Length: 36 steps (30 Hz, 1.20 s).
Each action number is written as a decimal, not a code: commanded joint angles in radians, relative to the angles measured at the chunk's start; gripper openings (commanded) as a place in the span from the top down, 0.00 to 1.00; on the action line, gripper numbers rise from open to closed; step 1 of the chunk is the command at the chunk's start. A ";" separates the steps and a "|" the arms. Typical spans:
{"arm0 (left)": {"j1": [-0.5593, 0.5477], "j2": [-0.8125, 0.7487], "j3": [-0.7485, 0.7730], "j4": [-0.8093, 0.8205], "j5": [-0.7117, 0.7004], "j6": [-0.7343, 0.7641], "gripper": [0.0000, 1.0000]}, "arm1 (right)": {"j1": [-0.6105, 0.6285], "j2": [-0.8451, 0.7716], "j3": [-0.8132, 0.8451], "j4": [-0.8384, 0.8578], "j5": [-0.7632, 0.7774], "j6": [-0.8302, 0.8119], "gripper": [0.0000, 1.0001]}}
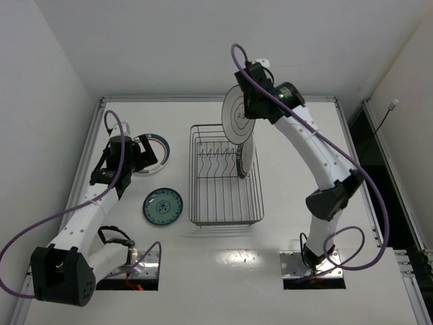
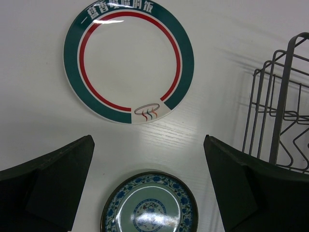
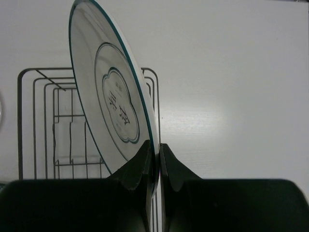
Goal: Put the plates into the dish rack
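My right gripper (image 1: 250, 107) is shut on the edge of the pale grey-white plate (image 1: 236, 116) and holds it on edge, tilted, above the far end of the dish rack (image 1: 203, 203). In the right wrist view the plate's rim (image 3: 113, 101) is pinched between the fingers (image 3: 154, 147), with the rack (image 3: 36, 121) below. One white plate with a green-and-red rim (image 1: 245, 157) stands in the rack. Another (image 1: 157, 150) lies flat left of the rack, and the small teal plate (image 1: 163, 206) lies nearer. My left gripper (image 1: 135, 159) hovers open above the table between the two flat plates (image 2: 129, 63), (image 2: 149, 205).
The table's raised edge (image 1: 95, 135) runs close to the left arm. The rack's far left corner (image 2: 285, 106) shows at the right of the left wrist view. White walls enclose the table.
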 commanded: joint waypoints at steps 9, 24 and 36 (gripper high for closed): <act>-0.018 -0.030 0.039 0.004 -0.003 -0.012 0.04 | 0.131 0.214 0.327 -0.273 0.319 -0.008 1.00; -0.027 -0.057 0.039 -0.005 -0.003 -0.021 0.04 | 0.203 0.280 0.169 -0.307 0.500 0.021 1.00; -0.027 -0.057 0.030 -0.005 -0.012 -0.021 0.04 | 0.244 0.361 0.073 -0.307 0.335 0.101 1.00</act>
